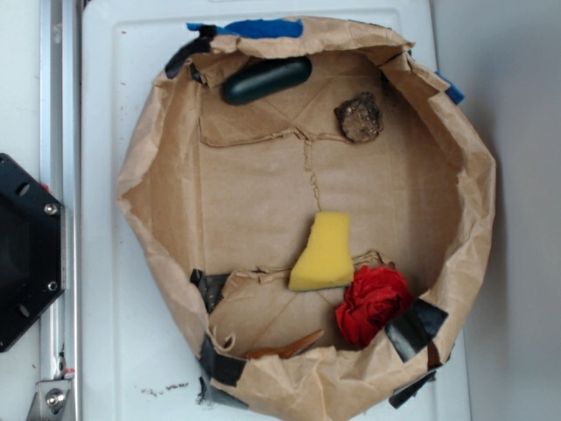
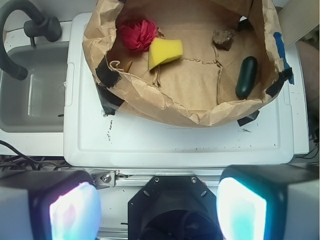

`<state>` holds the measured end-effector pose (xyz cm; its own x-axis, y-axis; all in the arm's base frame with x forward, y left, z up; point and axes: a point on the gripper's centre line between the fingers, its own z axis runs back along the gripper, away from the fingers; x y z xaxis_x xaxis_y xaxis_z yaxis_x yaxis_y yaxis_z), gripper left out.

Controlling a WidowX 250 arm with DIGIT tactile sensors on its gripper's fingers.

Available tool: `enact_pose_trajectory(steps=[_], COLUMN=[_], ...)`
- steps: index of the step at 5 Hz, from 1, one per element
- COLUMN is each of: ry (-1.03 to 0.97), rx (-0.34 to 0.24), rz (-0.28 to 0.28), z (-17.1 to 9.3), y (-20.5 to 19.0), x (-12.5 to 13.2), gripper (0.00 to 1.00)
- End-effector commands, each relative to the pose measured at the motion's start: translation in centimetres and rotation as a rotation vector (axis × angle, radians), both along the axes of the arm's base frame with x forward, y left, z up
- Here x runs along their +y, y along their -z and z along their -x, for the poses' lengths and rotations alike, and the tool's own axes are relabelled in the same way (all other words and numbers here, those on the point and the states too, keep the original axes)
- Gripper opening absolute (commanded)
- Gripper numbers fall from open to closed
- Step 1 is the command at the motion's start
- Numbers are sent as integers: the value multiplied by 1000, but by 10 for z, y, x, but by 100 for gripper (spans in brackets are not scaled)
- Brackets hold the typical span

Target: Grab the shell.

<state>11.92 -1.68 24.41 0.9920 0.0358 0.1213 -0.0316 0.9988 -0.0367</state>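
Observation:
The shell (image 1: pixel 285 346) is a slender orange-brown sliver lying inside the brown paper basin (image 1: pixel 140 175), at its near edge, below the yellow sponge (image 1: pixel 324 253) and left of the red fabric ball (image 1: pixel 372 303). In the wrist view only a small tip of the shell (image 2: pixel 128 64) shows by the paper fold, below the red ball (image 2: pixel 138 34). My gripper (image 2: pixel 157 210) is open, its two pads (image 2: pixel 72 212) wide apart with nothing between them. It hangs over the black robot base (image 2: pixel 172 207), well short of the basin. The gripper is not in the exterior view.
A dark lumpy rock (image 1: pixel 358 117) and a dark green oblong object (image 1: pixel 266 80) lie at the basin's far side. The basin sits on a white lid (image 1: pixel 114 333). A grey sink (image 2: pixel 35 100) with a black faucet (image 2: pixel 20 30) stands beside it.

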Motion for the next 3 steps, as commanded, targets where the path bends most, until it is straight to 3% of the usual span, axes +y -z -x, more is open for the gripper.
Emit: enact_pose_trajectory(steps=[1, 2, 3], ry=[0, -51, -81], rx=[0, -57, -78], rz=[0, 4, 38], z=[0, -50, -97], y=[0, -8, -7], x=[0, -6, -4], gripper=[100, 100, 100])
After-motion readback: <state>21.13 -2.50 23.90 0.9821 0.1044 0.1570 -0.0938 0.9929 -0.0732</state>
